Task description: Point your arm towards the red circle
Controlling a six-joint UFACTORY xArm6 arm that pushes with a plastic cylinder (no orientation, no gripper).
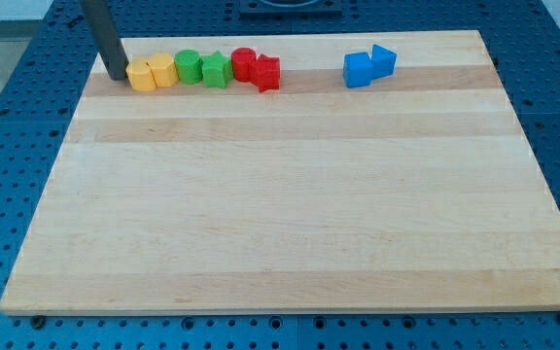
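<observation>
Between my tip (117,76) and red circle (244,62): yellow, green blocks.

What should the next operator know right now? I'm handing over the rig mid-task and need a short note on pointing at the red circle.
My tip rests at the board's top-left, right beside the leftmost yellow block, at the view's left end of the row.
Row, left to right: second yellow block, green round block, green star, red circle, red star. Two blue blocks sit apart to the right.
Done: nothing visible yet.
Left: bring my tip along the row to the red circle, probably passing below the yellow and green blocks.
</observation>
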